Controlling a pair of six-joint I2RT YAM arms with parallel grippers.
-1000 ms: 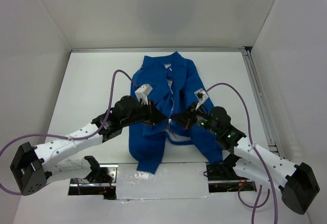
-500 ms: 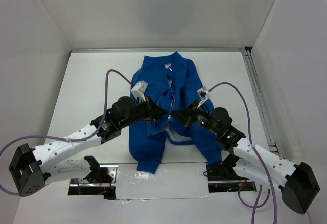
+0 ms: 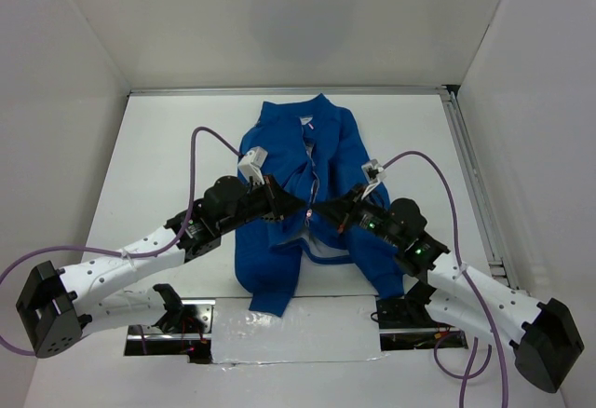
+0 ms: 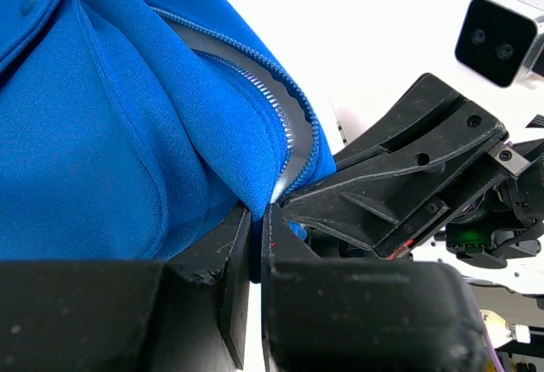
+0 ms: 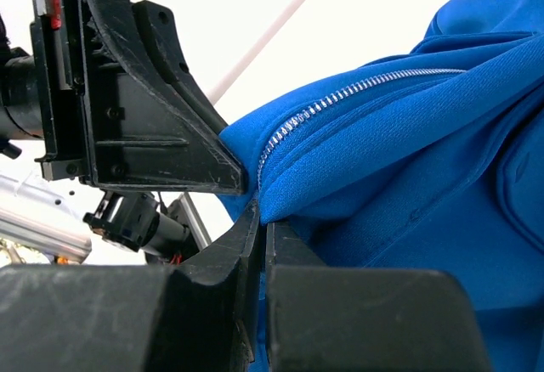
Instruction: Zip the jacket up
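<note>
The royal-blue jacket (image 3: 279, 170) lies on the white table, collar at the far end, front open with the zipper running down its middle. My left gripper (image 3: 300, 210) is shut on the jacket's left front edge near the lower zipper; the left wrist view shows the blue fabric and zipper teeth (image 4: 285, 121) pinched between the jaws (image 4: 257, 223). My right gripper (image 3: 318, 212) is shut on the opposite front edge; the right wrist view shows fabric (image 5: 408, 160) and zipper teeth (image 5: 340, 96) between its jaws (image 5: 262, 215). The two grippers nearly touch tip to tip.
White walls enclose the table (image 3: 168, 138) on three sides. A metal rail (image 3: 470, 175) runs along the right edge. Purple cables (image 3: 200, 152) loop over both arms. Mounting plates with wiring (image 3: 177, 319) sit at the near edge.
Both grippers have lifted slightly and drawn together over the lower zipper, raising the two front edges of the jacket. The wrist cameras have tilted up.
</note>
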